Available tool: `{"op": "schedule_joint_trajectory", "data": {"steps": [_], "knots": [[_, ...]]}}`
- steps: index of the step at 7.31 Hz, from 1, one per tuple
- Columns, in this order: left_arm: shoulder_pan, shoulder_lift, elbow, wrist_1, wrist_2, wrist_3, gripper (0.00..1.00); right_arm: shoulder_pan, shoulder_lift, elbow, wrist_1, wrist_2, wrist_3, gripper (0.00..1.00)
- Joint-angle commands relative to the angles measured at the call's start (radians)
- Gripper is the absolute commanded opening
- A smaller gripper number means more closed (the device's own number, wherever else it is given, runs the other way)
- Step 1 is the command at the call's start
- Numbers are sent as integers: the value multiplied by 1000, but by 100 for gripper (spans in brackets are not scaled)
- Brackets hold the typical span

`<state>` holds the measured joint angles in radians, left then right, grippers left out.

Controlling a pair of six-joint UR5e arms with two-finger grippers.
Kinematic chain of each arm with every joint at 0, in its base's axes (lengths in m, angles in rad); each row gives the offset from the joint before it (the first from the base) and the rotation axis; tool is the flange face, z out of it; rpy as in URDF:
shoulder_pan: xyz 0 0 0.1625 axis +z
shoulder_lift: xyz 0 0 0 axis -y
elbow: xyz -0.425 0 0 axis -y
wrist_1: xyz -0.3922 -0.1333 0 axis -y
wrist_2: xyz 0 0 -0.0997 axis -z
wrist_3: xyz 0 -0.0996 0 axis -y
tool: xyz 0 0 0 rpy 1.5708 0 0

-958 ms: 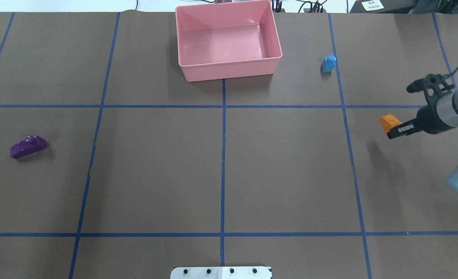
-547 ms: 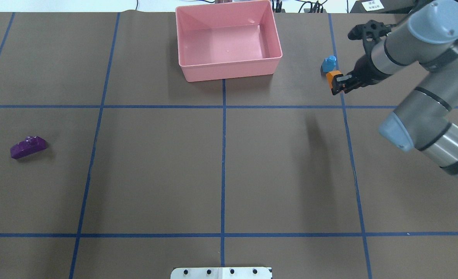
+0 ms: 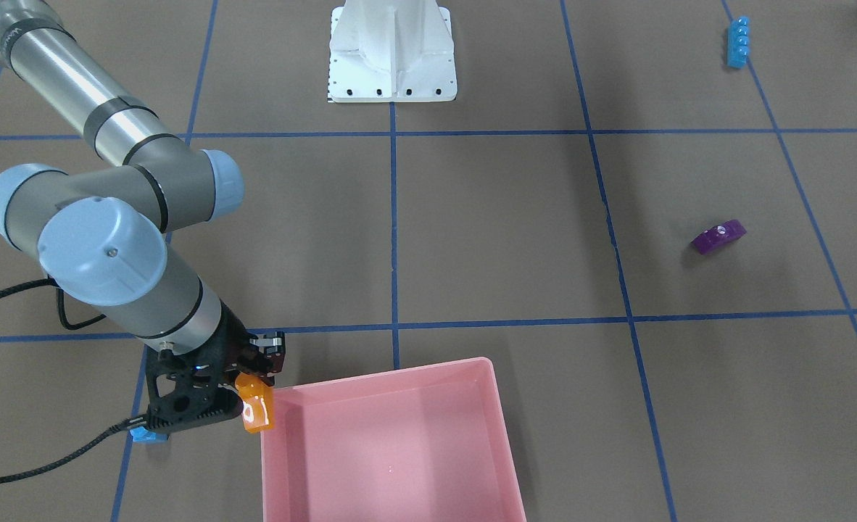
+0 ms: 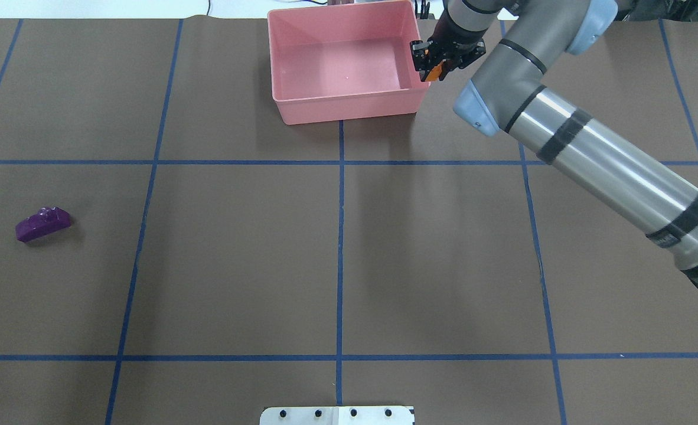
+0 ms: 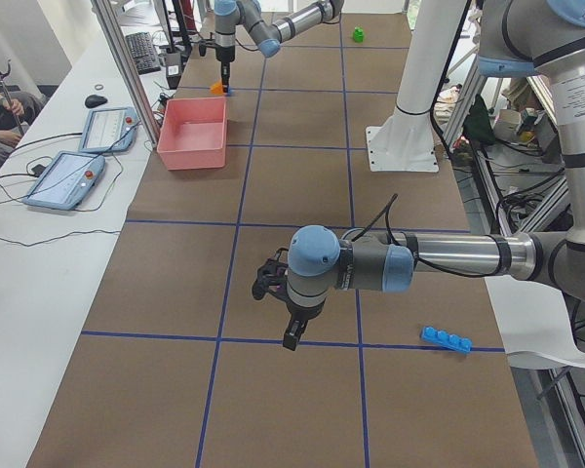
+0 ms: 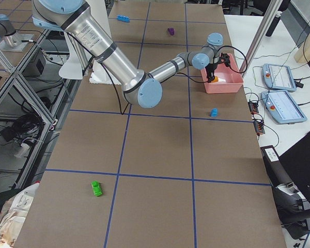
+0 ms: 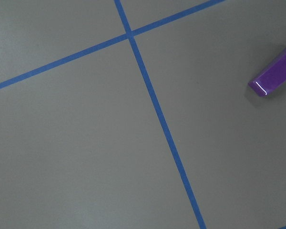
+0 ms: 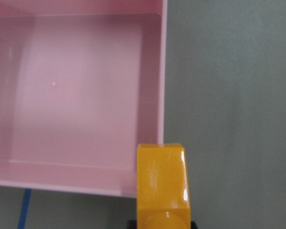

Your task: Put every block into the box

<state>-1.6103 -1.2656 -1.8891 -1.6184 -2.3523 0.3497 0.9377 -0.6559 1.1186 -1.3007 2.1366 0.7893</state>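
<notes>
- Within the last second the right pincer [image 4: 430, 62] has swung in from the worktop's right edge. It passed the small blue brick [image 6: 214, 112] and reached the box [image 4: 349, 109] at the middle of the far edge.
- It is pinching the orange brick [image 8: 161, 181], which hangs above the box's right-hand wall near a corner. In the wrist view the brick straddles the rim and is not yet over the floor.
- We judge the carry nearly done: a short shift inward and a release would put the first brick in. The box holds nothing yet.
- Four bricks remain on the worktop. The small blue one lies near the box's right side and the purple brick [image 4: 43, 223] near the left edge. The long blue brick [image 3: 738, 42] and the green brick [image 6: 96, 188] are well apart from the box.
- The left pincer [image 5: 290, 339] hovers above the worktop near the purple brick; it is spread open.
- The only writing we see is small lettering on a dark band of the right arm [image 4: 591, 153], too small to read. No brand or label is legible.
</notes>
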Motion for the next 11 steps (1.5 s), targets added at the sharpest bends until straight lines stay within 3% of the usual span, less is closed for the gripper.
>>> {"op": "schedule_joint_trajectory", "data": {"steps": [1,4,5,6,9,11], "knots": [[1,0,1,0,-4,0,100,-8,175,-242,-3,-44,7,0],[1,0,1,0,-4,0,100,-14,217,-313,-2,-72,7,0],[3,0,-1,-18,-5,0,100,-17,222,-331,-3,-73,11,43],[3,0,-1,-43,-4,0,100,-20,222,-332,-3,-84,13,98],[3,-41,2,-48,-7,-3,100,-10,217,-301,-6,-77,11,99],[7,-74,21,-52,-68,-6,100,16,200,-234,-69,-23,-5,99]]}}
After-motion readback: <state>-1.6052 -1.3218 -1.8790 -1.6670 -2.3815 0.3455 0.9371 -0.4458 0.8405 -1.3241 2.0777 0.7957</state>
